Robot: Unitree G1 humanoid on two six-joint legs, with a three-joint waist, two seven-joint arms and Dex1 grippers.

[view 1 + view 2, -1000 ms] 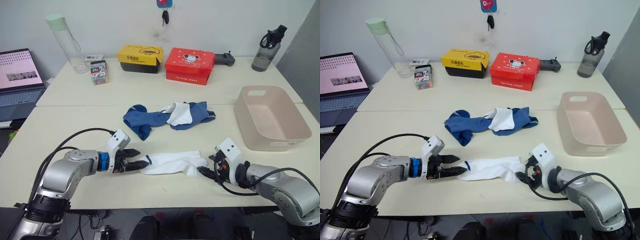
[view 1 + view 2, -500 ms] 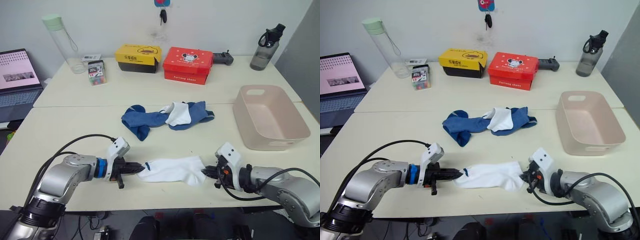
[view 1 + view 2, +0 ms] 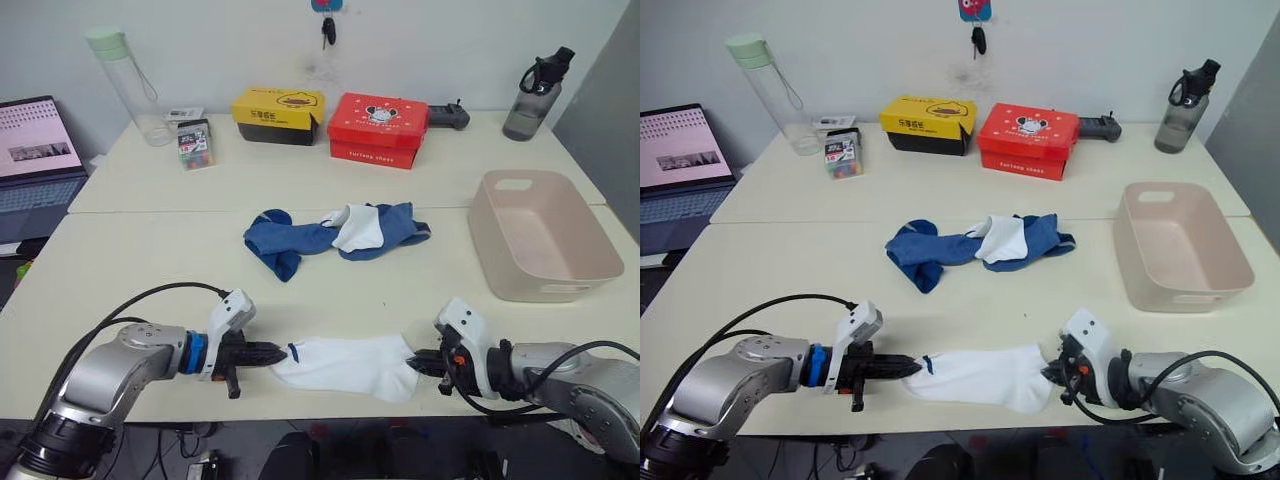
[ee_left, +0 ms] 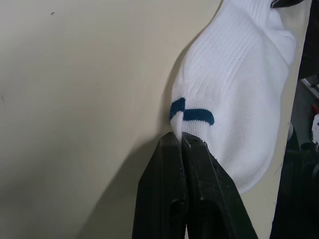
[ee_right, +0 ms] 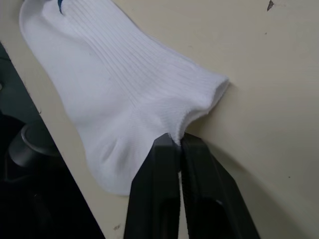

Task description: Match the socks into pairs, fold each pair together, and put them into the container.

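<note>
A white sock [image 3: 345,365] with a small blue stripe lies stretched flat along the table's front edge. My left gripper [image 3: 272,352] is shut on its striped end, seen close up in the left wrist view as the white sock [image 4: 234,89]. My right gripper [image 3: 418,362] is shut on the opposite edge, where the right wrist view shows its fingers [image 5: 162,149] pinching the fabric. A heap of blue socks [image 3: 290,240] with another white sock [image 3: 358,228] on it lies mid-table. The pinkish-beige container [image 3: 540,290] stands at the right with nothing in it.
Along the back stand a yellow box [image 3: 280,116], a red box [image 3: 380,130], a clear bottle [image 3: 128,85], a dark bottle [image 3: 535,95] and a small packet [image 3: 196,145]. A laptop [image 3: 38,165] sits at far left. A seam divides the two tables behind the heap.
Both grippers have gone from open to shut on the ends of the white sock. They have drawn it nearer the front edge and pulled it out straight.
</note>
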